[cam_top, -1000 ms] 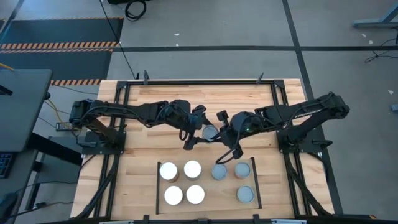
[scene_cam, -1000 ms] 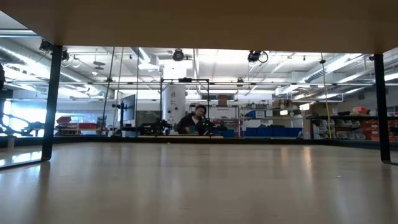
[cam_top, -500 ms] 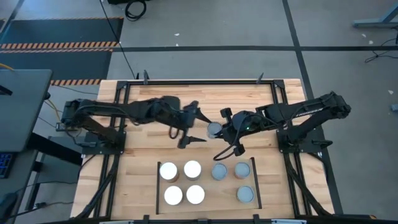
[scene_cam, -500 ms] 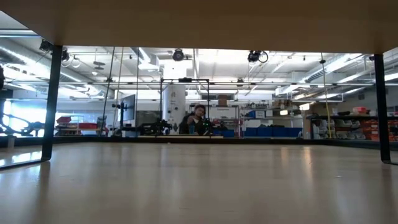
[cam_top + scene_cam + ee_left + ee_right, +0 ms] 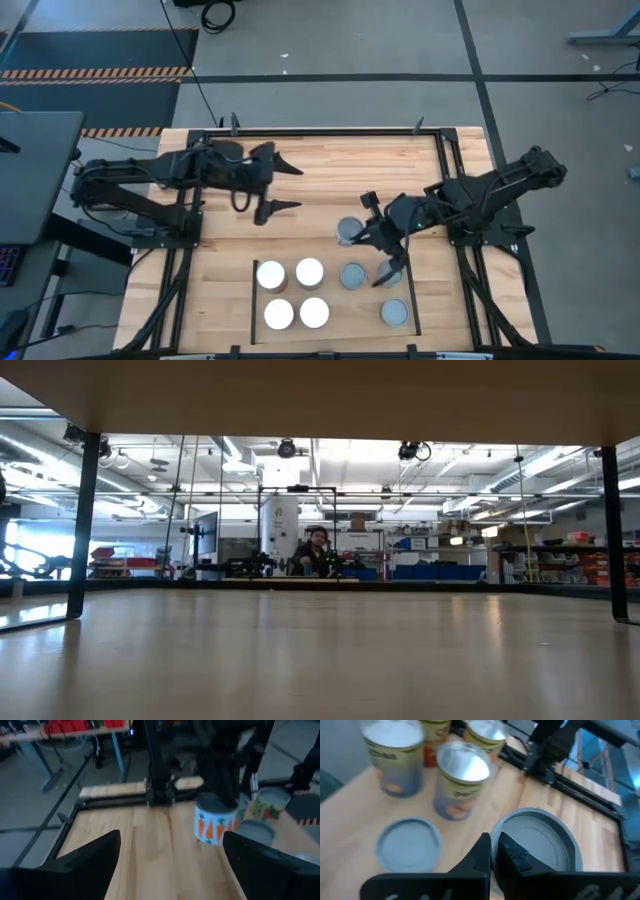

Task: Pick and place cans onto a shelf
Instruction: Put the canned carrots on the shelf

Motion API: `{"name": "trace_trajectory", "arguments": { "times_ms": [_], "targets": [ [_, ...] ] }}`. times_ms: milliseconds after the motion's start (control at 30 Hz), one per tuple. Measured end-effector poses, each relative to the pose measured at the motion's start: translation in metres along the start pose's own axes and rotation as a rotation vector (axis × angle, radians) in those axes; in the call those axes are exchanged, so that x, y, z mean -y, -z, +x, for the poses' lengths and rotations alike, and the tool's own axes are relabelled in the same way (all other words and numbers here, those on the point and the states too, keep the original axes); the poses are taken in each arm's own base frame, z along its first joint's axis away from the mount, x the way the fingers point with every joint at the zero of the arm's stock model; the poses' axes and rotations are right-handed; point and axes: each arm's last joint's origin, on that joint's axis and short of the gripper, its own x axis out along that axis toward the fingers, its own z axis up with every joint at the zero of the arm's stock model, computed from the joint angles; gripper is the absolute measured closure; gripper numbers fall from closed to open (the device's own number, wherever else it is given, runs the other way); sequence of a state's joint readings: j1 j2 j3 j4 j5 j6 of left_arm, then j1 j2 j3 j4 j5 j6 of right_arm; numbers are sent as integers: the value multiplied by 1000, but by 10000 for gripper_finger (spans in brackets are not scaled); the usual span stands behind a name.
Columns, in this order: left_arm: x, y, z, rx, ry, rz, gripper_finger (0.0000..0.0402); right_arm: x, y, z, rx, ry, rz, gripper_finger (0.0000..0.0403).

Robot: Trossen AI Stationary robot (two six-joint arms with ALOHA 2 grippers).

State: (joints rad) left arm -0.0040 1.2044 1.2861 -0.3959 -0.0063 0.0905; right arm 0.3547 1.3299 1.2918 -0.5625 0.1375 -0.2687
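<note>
Pale-wood tabletop with black frame; workshop hall beyond, a person far off.
Left gripper, fingers wide and empty, over bare wood. Right gripper, fingers pinched on the rim of a can, above the shelf, cans beneath and beside it.

Industrial lab: blue storage bins, ceiling strip lights.
</note>
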Motion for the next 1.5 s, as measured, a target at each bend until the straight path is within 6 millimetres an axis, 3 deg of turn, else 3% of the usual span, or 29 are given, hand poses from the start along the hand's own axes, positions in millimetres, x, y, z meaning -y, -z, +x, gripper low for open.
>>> {"name": "trace_trajectory", "arguments": {
  "times_ms": [167,300,567,833,1033,1267,1500],
  "targets": [
    [0,-3,-8,27,-2,-19,44,-18,-14,-2,51,-52,18,387],
    [-1,-7,-16,60,-6,-20,44,-33,-41,-3,113,-111,12,387],
    [-1,-7,-20,61,-6,-28,45,-84,-73,10,144,-271,-35,387],
    [-1,-6,-19,52,-4,-45,45,-123,-68,34,57,-352,38,387],
    [-1,-6,-19,53,-5,-45,45,-126,-43,63,-175,-324,60,387],
    [-1,-5,-19,36,-4,-23,45,-121,-37,66,-238,-332,75,382],
    [-1,-4,-19,34,-5,-19,45,-121,-39,67,-216,-340,75,340]
  ]
}}
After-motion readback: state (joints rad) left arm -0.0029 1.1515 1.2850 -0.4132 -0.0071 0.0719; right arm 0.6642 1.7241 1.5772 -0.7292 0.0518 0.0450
